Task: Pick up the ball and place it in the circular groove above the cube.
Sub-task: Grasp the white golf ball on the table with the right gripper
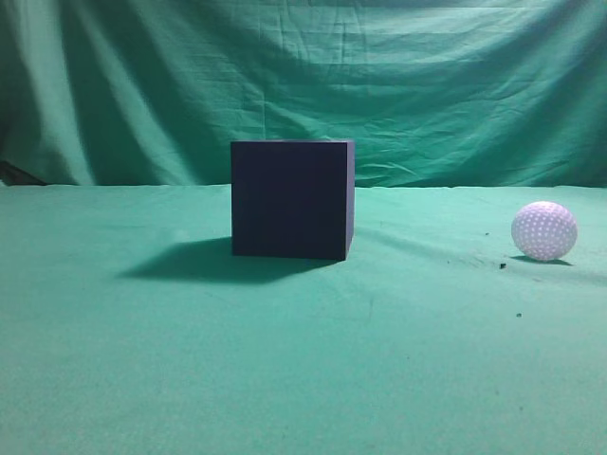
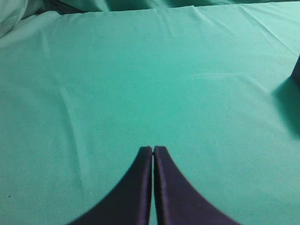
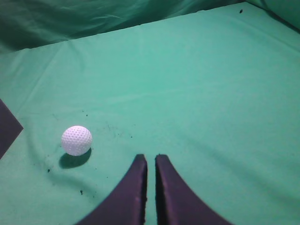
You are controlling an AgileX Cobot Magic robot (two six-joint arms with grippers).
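Observation:
The dark navy-black cube (image 1: 292, 199) stands in the middle of the green cloth; its top groove is not visible from this height. The white dimpled ball (image 1: 543, 230) rests on the cloth at the far right. In the right wrist view the ball (image 3: 76, 140) lies left of and a little beyond my right gripper (image 3: 151, 157), whose fingers are almost together with nothing between them. A corner of the cube (image 3: 7, 127) shows at the left edge. My left gripper (image 2: 153, 149) is shut and empty over bare cloth; the cube's edge (image 2: 296, 70) shows at the far right. Neither gripper shows in the exterior view.
A green cloth covers the table (image 1: 303, 370) and hangs as a backdrop (image 1: 303, 76). Small dark specks (image 1: 503, 266) lie on the cloth near the ball.

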